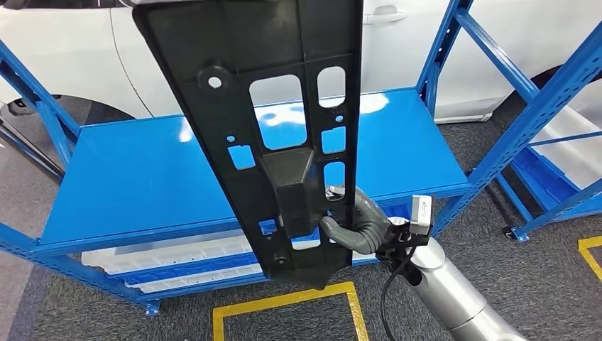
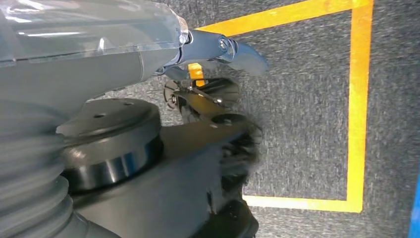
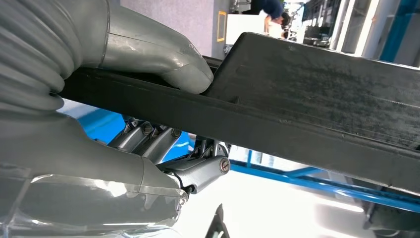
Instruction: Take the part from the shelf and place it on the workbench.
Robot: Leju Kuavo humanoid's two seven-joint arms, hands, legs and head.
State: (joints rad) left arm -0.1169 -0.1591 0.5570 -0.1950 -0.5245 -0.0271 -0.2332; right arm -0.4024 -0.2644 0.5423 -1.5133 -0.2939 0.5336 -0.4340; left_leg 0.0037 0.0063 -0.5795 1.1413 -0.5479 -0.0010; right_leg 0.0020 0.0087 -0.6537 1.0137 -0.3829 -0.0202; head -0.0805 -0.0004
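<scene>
So the right hand (image 1: 355, 220) has a solid hold on the black plastic panel (image 1: 277, 121), gripping it near its lower end. In the right wrist view the thick grey thumb (image 3: 163, 54) is pressed down on one face of the panel (image 3: 307, 99) and the darker fingers (image 3: 148, 139) are curled up against the other face, so the edge is clamped between them.

The panel is up in the air in front of the blue shelf (image 1: 142, 177), not touching it. It's a long flat piece with a bunch of rectangular cutouts and a raised boss in the middle. Its long axis runs mostly up and down, leaning a bit, with the top end tipped to the left and toward the white car (image 1: 64, 57) behind the shelf, and the bottom end hanging over the yellow floor tape (image 1: 284, 302).

Container-wise, on the lower level of the shelf there are white trays (image 1: 177, 256); can't make out what's in them.

The left hand (image 2: 218, 54) is hanging down over grey carpet with a yellow taped box (image 2: 356, 114). It's blurry, so I can't tell how its fingers sit.
</scene>
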